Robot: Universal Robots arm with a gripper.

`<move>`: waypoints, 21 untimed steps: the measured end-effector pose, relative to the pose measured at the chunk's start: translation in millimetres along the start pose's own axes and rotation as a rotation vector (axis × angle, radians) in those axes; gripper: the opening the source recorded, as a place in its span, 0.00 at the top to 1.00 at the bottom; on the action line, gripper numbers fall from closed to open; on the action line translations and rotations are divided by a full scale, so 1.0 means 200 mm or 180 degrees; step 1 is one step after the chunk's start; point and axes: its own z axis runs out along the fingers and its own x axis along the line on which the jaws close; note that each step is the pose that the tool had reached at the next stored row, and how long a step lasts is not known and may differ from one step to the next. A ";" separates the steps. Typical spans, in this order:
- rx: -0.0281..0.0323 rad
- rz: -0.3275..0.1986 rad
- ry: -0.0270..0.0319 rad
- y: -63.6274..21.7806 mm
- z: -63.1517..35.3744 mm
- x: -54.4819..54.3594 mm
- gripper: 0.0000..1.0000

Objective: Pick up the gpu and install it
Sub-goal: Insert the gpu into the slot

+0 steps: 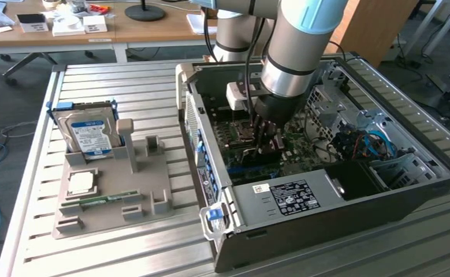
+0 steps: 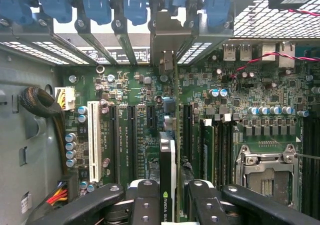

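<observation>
At the exterior view's left, a grey moulded holder tray [image 1: 113, 190] is seen on the slatted metal table [image 1: 40, 242]. A silver hard drive with a blue label [image 1: 90, 135] is stood upright in it, its lettering too small to be read; a square silver processor chip [image 1: 81, 183] and a narrow green memory stick [image 1: 101, 200] are laid flat nearer the tray's front.

Further right, the open black computer case [image 1: 317, 190] is laid on its side, a grey power supply with a white printed label [image 1: 294, 197] at its near end; that text cannot be read. The silver and light-blue robot arm [image 1: 298, 40] is reached down into the case over the green motherboard [image 2: 145, 90].

In the wrist view, a white expansion slot [image 2: 93, 140] and black slots beside it are shown. The black gripper [image 2: 167, 200] is clamped on the gpu [image 2: 167, 175], a thin card seen edge-on, its fingers [image 2: 145, 205] pressed to both faces. The card is held upright over the motherboard, in line with a black slot, its metal bracket end [image 2: 165, 45] toward the rear openings. White lettering on its edge is read as "NVIDIA QUA", cut off below.
</observation>
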 end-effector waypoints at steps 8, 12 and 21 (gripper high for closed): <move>0.0000 0.0002 0.0001 0.005 0.004 0.00 0.74; 0.0001 0.0005 -0.0001 0.006 0.021 0.00 0.74; 0.0000 0.0008 0.0000 0.011 0.031 0.00 0.74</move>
